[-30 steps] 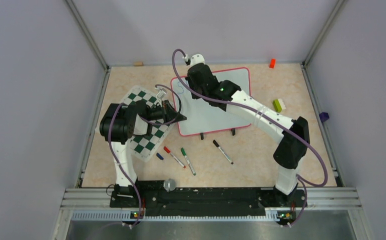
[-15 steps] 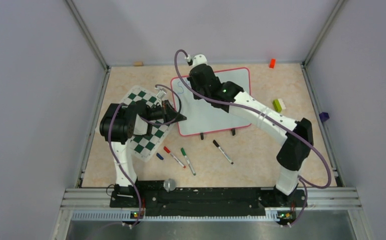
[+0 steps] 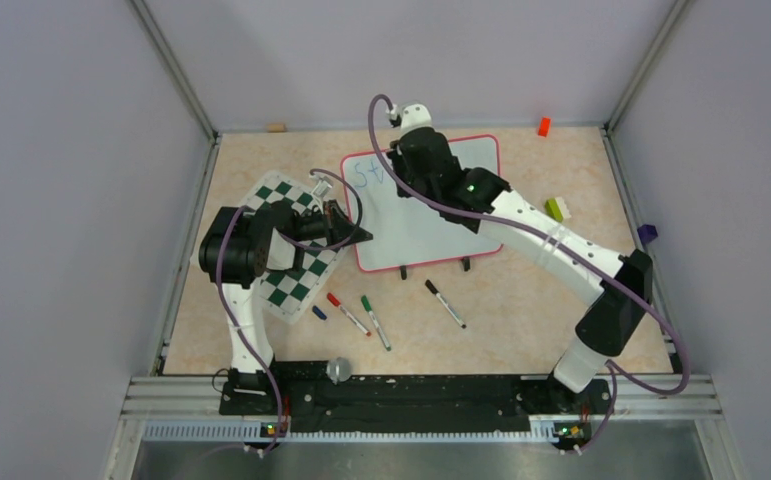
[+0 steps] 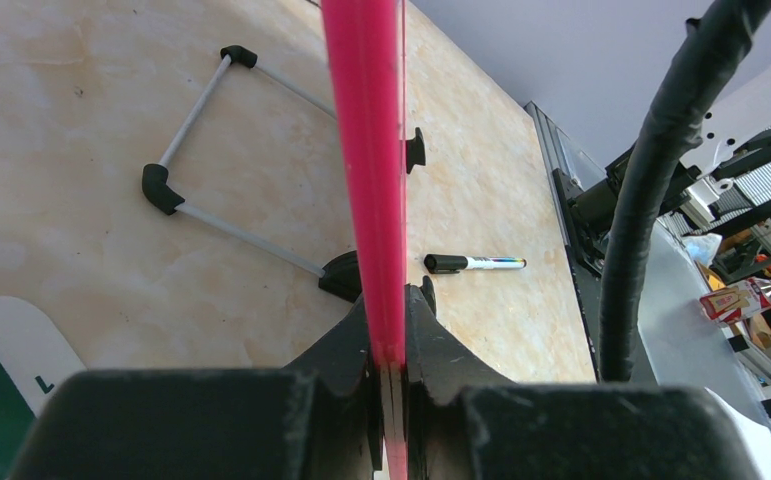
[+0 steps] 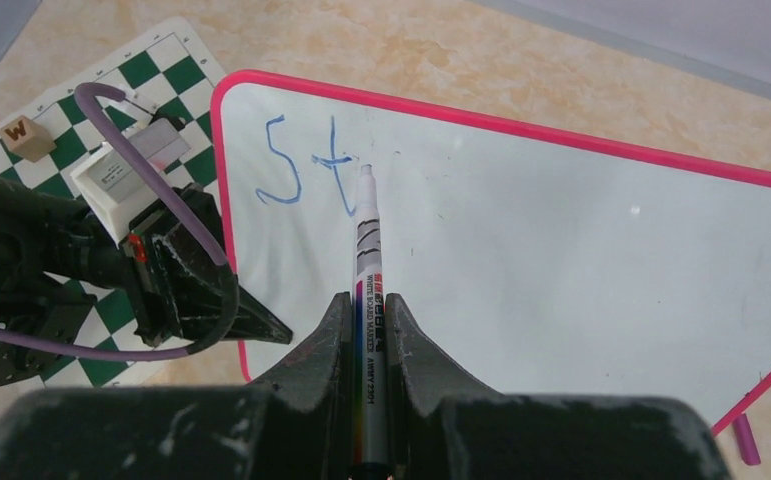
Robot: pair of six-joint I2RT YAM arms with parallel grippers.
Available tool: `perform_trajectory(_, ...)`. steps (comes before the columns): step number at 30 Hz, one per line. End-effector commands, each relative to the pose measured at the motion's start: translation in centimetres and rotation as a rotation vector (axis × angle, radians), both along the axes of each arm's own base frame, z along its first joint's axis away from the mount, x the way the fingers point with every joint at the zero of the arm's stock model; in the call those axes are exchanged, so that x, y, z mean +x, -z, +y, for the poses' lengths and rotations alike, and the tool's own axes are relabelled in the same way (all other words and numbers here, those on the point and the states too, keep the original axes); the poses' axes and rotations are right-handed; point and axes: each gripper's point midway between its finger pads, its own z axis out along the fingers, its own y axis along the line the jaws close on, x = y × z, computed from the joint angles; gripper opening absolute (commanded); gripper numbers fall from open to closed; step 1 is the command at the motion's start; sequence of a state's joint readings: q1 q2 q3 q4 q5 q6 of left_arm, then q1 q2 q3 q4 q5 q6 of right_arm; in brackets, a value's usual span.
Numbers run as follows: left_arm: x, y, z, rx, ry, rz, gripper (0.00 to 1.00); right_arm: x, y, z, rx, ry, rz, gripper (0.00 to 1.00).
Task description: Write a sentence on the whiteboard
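Observation:
The whiteboard (image 3: 429,228) lies at the back centre of the table, white with a pink-red frame. Blue letters "St" (image 5: 306,170), the start of the sentence (image 3: 366,172), sit in its top left corner. My right gripper (image 5: 366,310) is shut on a whiteboard marker (image 5: 366,240); the marker's tip touches the board just right of the "t". In the top view the right gripper (image 3: 401,168) hovers over the board's upper left part. My left gripper (image 4: 389,335) is shut on the red frame (image 4: 366,150) at the board's left edge (image 3: 359,236).
A green-and-white chessboard mat (image 3: 291,255) lies under the left arm, with a wooden "W" cube (image 5: 27,135) on it. Red (image 3: 346,312), green (image 3: 374,320) and black (image 3: 445,303) markers lie in front of the board. Small blocks (image 3: 558,209) (image 3: 543,126) sit at the right.
My right gripper has moved rightwards along the board's top with the marker, and the blue "St" now shows to its left. The left arm has not moved.

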State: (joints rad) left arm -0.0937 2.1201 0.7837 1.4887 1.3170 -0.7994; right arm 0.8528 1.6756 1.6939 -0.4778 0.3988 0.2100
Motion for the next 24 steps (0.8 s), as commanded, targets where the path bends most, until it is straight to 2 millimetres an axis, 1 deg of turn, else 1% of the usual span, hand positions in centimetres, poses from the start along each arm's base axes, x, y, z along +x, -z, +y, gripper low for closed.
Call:
perform_trajectory(1,0.8,-1.4,0.3,-0.001,-0.021,-0.223,0.07,-0.7,-1.5,-1.0,0.054,0.016,-0.023,0.00)
perform_trajectory(10,0.8,-1.4,0.3,-0.001,-0.020,-0.221,0.07,-1.6,-0.2,-1.7,0.067,0.022,0.003,0.00)
perform_trajectory(24,0.8,-1.3,0.3,-0.001,-0.022,-0.219,0.08,-1.6,0.0,-2.0,0.067,0.037,0.002,0.00)
